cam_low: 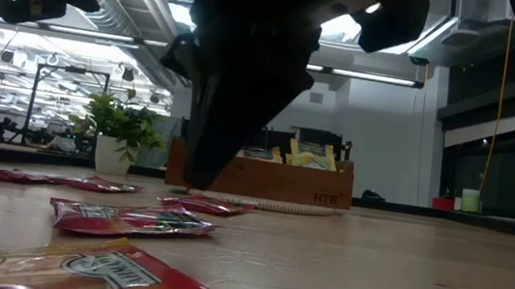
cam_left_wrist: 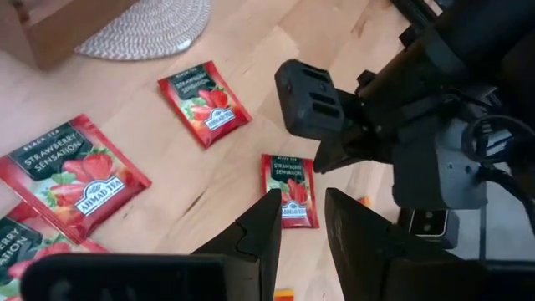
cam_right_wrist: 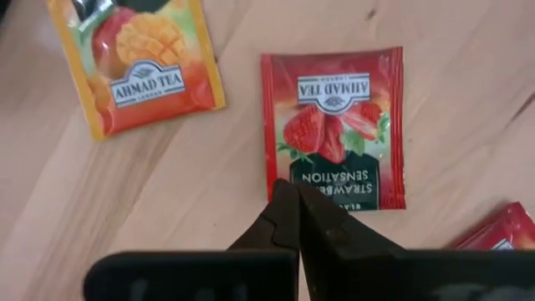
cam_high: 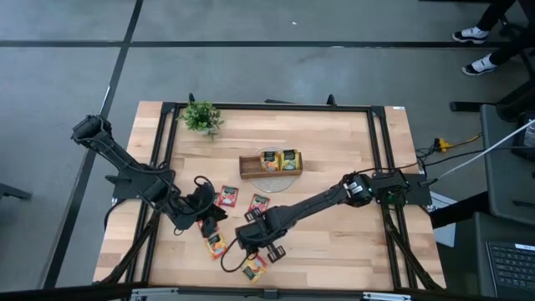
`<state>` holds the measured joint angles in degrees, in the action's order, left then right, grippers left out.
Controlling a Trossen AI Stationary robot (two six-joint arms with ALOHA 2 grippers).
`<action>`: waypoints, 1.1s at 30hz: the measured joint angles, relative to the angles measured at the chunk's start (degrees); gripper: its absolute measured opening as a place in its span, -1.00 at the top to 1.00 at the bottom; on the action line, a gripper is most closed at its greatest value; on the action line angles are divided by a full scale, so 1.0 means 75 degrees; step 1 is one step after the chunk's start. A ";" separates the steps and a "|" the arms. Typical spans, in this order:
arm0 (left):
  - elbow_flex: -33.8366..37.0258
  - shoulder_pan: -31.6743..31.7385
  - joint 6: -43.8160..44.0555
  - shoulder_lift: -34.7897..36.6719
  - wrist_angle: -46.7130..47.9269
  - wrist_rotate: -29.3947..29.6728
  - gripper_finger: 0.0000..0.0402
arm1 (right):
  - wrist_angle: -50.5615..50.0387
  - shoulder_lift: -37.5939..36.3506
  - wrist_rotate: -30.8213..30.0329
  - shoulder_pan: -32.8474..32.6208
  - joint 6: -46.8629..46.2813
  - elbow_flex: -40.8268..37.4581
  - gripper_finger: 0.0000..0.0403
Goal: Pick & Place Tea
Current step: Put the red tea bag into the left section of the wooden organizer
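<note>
High view: your right arm reaches diagonally from the right edge to the lower centre of the frame, where the right gripper (cam_high: 257, 237) hangs over the scattered tea sachets (cam_high: 226, 197). Your left arm comes in from the left; the left gripper (cam_high: 203, 203) sits just left of centre, near those sachets. The wooden tray (cam_high: 250, 168), at centre, holds yellow-green sachets standing upright.

Low view: a dark arm fills the upper centre. The tray stands behind it at mid-frame; sachets lie flat across the lower left of the table (cam_low: 418, 270).

Left wrist view: your left fingers (cam_left_wrist: 261, 234), bottom centre, stand narrowly apart and hold nothing; a strawberry sachet (cam_left_wrist: 288, 190) lies beyond them.

Right wrist view: your right fingers (cam_right_wrist: 288, 219) are pressed together, empty, their tips over the strawberry sachet's lower edge. A mango sachet (cam_right_wrist: 138, 63) lies upper left.
</note>
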<state>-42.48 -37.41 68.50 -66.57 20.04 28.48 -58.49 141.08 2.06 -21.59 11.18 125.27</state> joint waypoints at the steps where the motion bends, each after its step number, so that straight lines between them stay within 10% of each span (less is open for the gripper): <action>1: 0.0000 0.0000 0.0041 -0.0002 0.0014 -0.0004 0.55 | -0.0018 0.0000 -0.0001 0.0001 0.0002 0.0000 1.00; 33: 0.0003 0.0019 0.2228 -0.0288 0.0518 -0.0476 0.36 | 0.0086 0.0498 -0.0005 0.0001 0.0114 0.0020 1.00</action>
<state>-42.46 -37.27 85.20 -68.73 23.93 24.91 -57.84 144.81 2.02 -21.58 12.03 125.43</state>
